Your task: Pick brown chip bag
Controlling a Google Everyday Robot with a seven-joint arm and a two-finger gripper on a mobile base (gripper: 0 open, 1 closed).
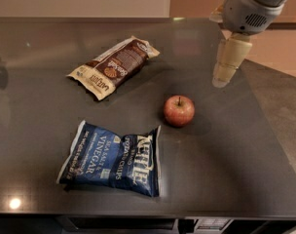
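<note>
Where the dark table (pixel 245 179) meets the lower edge of the frame, we note a blue Kettle bag (pixel 111 160) lying flat, left of centre, with its white lettering facing up. Just beyond it, up and to the right, a red apple (pixel 178 110) stands upright with its stem on top. It is near the blue bag's upper right corner but not touching it.

Farther back, in the upper left-centre of the frame, we record the brown chip bag (pixel 114 66). It lies flat on the table on a diagonal, one cream end pointing lower left and the other upper right. It is clear of both the apple and the blue bag.

At the upper right of the frame, the gripper (pixel 223 74) hangs from the grey arm (pixel 250 9), pointing downward over the right part of the table. It holds nothing. We cannot tell whether it stands parted or closed. It is well apart from the brown chip bag, and the apple sits below and to its left.
</note>
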